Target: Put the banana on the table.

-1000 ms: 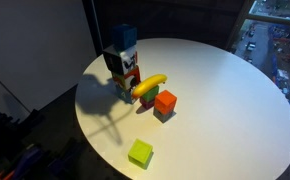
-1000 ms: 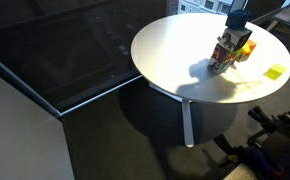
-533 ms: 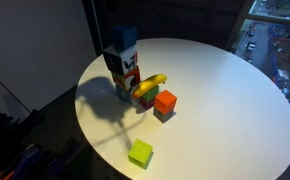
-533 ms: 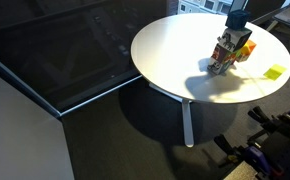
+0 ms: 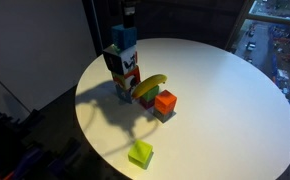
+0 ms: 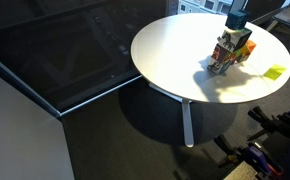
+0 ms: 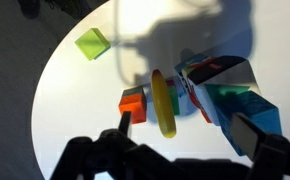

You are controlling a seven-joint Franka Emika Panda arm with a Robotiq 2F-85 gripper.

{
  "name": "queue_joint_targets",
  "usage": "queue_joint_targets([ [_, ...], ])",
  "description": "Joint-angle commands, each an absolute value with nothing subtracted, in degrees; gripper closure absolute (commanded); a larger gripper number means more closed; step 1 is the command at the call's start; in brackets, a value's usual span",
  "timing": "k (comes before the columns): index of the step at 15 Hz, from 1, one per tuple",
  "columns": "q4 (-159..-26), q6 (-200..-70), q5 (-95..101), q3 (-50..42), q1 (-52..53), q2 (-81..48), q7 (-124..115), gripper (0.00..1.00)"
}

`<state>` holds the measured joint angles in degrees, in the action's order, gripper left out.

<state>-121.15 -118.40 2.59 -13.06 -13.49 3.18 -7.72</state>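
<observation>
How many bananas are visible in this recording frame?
1. The banana lies between the orange block and the tall stack. No other shows, though the stack could hide something behind it.

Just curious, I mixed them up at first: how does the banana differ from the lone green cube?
The banana is long and curved; the cube is boxy. The banana is yellow, the cube yellow-green. The banana sits beside the orange block; the cube sits alone on the table. Both are small.
</observation>
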Motion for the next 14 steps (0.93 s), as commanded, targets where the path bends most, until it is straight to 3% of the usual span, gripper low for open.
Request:
queue_joint_targets([
  [1,-119.2,-119.89,4.61,-13.9,-14.2,-0.14,-6.73,0.0],
  [14,-116.58,-125.39,2.49,-16.36,-16.88,-10.62,-0.89,0.0],
])
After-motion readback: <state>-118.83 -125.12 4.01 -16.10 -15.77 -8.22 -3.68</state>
